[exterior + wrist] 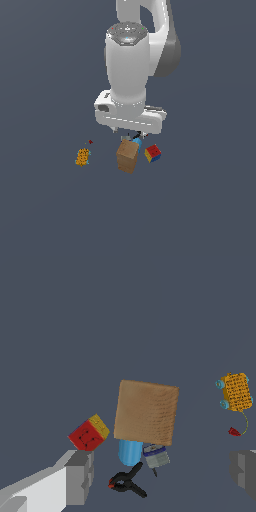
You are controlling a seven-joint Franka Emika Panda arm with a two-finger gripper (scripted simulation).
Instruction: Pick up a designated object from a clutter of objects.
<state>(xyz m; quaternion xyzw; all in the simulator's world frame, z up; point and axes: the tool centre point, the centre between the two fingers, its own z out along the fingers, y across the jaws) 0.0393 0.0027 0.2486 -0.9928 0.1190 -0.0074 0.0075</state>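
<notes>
Arm fills upper centre, hovering over the clutter; brown box sits on the bench at mid-frame, ungrasped. Fingers spread wide, pinching nothing. Descent, grasp and lift all remain.

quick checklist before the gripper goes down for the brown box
1. Jaws open: ok. In the wrist view both fingers stand wide apart, nothing between them.
2. gripper centred over the brown box: not ok. The box lies ahead of the fingertips, not between them.
3. Box free to grasp: not ok. The blue cup and a small grey piece sit tight against one edge; touching cannot be told.
4. black clamp out of the jaw path: not ok. It lies between the fingers.
5. puzzle cube clear of the box: ok, a gap shows.
6. orange speckled box clear: ok, well apart.
</notes>
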